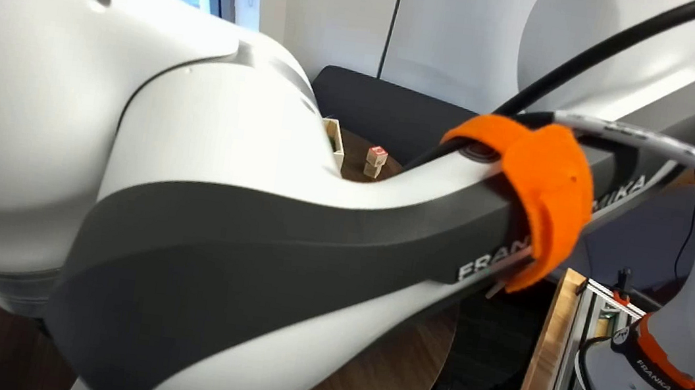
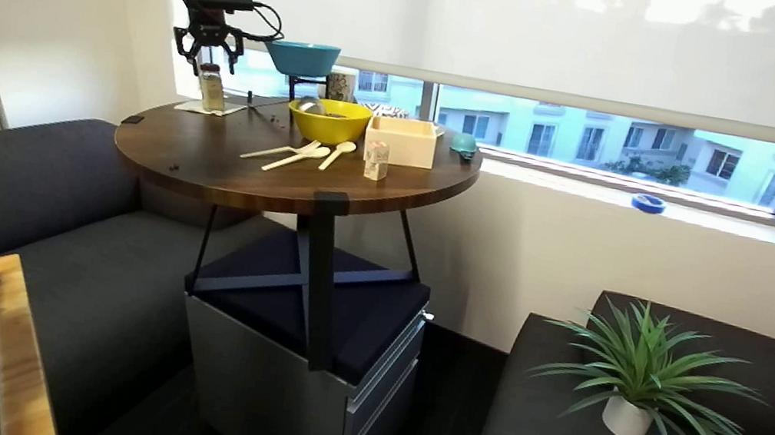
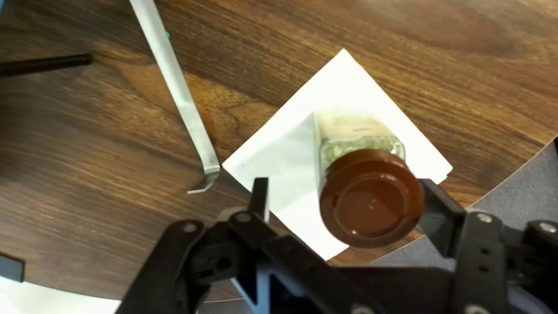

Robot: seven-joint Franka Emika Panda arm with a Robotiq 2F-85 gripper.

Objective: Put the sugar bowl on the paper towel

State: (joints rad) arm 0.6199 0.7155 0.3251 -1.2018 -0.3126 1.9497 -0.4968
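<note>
The round dark brown thing is the lid (image 3: 370, 200) of a clear jar with green bits inside; I see no separate brown bowl. The jar (image 2: 213, 92) stands on the paper towel (image 2: 191, 106), a flat white square sheet that also shows in the wrist view (image 3: 279, 152). My gripper (image 3: 345, 189) is open over the jar. The lid lies between the fingertips in the picture, close to the right finger, with a gap at the left; I cannot tell if it touches. In an exterior view my gripper (image 2: 214, 64) is right above the lid. The arm hides these things in an exterior view (image 1: 285, 267).
A metal strip (image 3: 178, 91) and a black rod (image 3: 48, 64) lie left of the towel. A blue bowl (image 2: 302, 60) on a stand, a yellow bowl (image 2: 331, 123), wooden utensils (image 2: 296, 156), blocks (image 2: 377, 161) and a wooden box (image 2: 401, 143) share the round table (image 2: 209, 162).
</note>
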